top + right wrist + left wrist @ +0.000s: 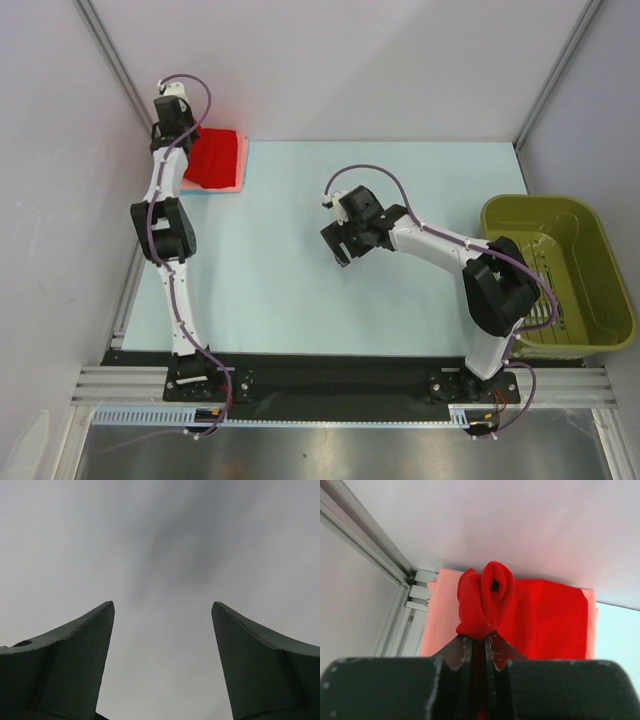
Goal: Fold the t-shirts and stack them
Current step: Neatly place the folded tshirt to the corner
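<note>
The folded red t-shirt [215, 158] lies on the folded salmon-pink t-shirt [241, 160] at the far left corner of the table. My left gripper [185, 140] is at the stack's left edge. In the left wrist view the left gripper [479, 636] is shut on a bunched fold of the red t-shirt [545, 620], which is lifted off the pink t-shirt [442, 625]. My right gripper [338, 245] hangs over the middle of the table. In its wrist view the right gripper [162, 610] is open with nothing between its fingers.
An olive-green basket [535, 199] stands at the right edge of the table, beside the right arm's elbow. Metal frame rails [395, 565] and white walls close in behind the stack at the far left corner.
</note>
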`<act>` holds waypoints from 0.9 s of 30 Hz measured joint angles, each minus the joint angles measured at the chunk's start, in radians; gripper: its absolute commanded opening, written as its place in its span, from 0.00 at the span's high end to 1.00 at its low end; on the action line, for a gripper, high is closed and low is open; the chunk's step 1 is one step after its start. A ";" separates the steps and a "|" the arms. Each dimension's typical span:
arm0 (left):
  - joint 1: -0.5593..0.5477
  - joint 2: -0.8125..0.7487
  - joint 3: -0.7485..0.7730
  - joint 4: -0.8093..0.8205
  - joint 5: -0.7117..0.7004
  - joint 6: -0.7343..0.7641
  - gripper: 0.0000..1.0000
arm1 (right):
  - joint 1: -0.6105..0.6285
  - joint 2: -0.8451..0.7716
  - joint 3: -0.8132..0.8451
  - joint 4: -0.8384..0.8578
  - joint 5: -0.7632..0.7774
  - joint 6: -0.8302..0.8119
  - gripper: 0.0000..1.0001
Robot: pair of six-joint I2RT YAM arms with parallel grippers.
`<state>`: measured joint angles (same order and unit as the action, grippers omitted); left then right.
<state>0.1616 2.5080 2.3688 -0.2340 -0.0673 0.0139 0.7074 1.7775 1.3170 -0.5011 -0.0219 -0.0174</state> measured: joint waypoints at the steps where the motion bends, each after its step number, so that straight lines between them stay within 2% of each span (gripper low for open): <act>1: 0.000 -0.004 -0.001 0.001 0.005 -0.012 1.00 | 0.000 0.000 0.001 -0.001 0.000 0.000 0.14; 9: -0.044 -0.187 -0.212 0.024 0.039 -0.095 1.00 | 0.019 -0.024 -0.012 0.004 0.006 0.003 0.14; 15: -0.154 -0.382 -0.332 0.045 0.045 -0.122 1.00 | 0.036 -0.182 -0.131 0.015 0.010 0.026 0.14; 21: -0.246 -0.489 -0.362 0.045 0.045 -0.134 1.00 | 0.044 -0.294 -0.219 0.024 0.025 0.043 0.14; 27: -0.255 -0.533 -0.370 0.045 0.043 -0.146 1.00 | 0.051 -0.317 -0.250 0.028 0.037 0.051 0.14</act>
<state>-0.0937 1.9755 1.9987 -0.1894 -0.0242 -0.1318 0.7582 1.4605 1.0668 -0.4732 0.0151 0.0334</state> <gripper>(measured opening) 0.120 0.862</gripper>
